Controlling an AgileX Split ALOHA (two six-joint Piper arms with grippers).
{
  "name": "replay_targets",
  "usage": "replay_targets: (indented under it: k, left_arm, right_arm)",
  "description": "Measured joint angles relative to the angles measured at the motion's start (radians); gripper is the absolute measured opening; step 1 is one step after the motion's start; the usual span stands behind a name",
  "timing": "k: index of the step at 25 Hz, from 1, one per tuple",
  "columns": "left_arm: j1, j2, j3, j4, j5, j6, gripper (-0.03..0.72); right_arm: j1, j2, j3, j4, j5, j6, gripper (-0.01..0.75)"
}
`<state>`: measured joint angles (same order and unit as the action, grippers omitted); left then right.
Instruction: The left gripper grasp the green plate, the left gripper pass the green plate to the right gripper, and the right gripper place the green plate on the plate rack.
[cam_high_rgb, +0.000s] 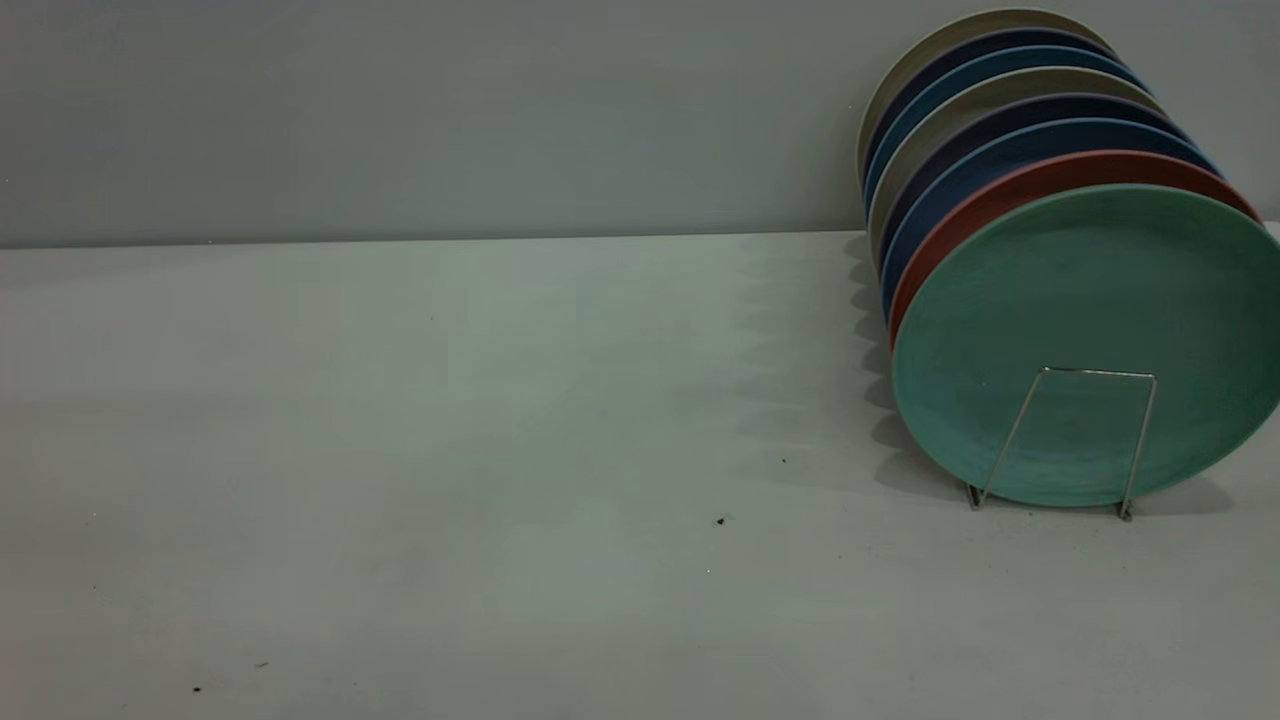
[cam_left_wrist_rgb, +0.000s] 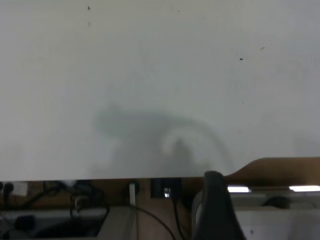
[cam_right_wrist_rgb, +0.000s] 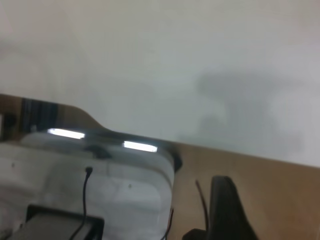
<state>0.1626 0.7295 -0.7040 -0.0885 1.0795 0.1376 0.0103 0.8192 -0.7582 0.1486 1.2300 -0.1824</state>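
Observation:
The green plate (cam_high_rgb: 1090, 330) stands upright at the front of the plate rack (cam_high_rgb: 1100, 373), at the table's right; a silver wire loop crosses its lower face. Neither gripper shows in the exterior view. My left gripper (cam_left_wrist_rgb: 215, 207) shows only as a dark shape in the left wrist view, over the white table's edge, with nothing near it. My right gripper (cam_right_wrist_rgb: 227, 210) shows only as a dark shape in the right wrist view, beyond the table's edge over a brown floor. Neither wrist view shows the plate or the rack.
Behind the green plate stand a salmon-pink plate (cam_high_rgb: 1010, 190), several blue plates (cam_high_rgb: 1000, 150) and beige plates (cam_high_rgb: 960, 40), all in the rack. The white table (cam_high_rgb: 500, 450) stretches left of the rack. A grey wall rises behind it.

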Motion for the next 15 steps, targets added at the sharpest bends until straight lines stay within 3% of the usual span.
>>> replay_targets:
  k: [10, 15]
  left_arm:
    - [0.0, -0.443, 0.198, 0.002, 0.061, -0.001, 0.543]
    - [-0.015, -0.594, 0.215, -0.001, 0.054, -0.001, 0.543]
  right_arm:
    - [0.0, -0.383, 0.22, -0.011, -0.056, -0.037, 0.469]
    - [0.0, -0.569, 0.278, -0.072, -0.091, -0.026, 0.469]
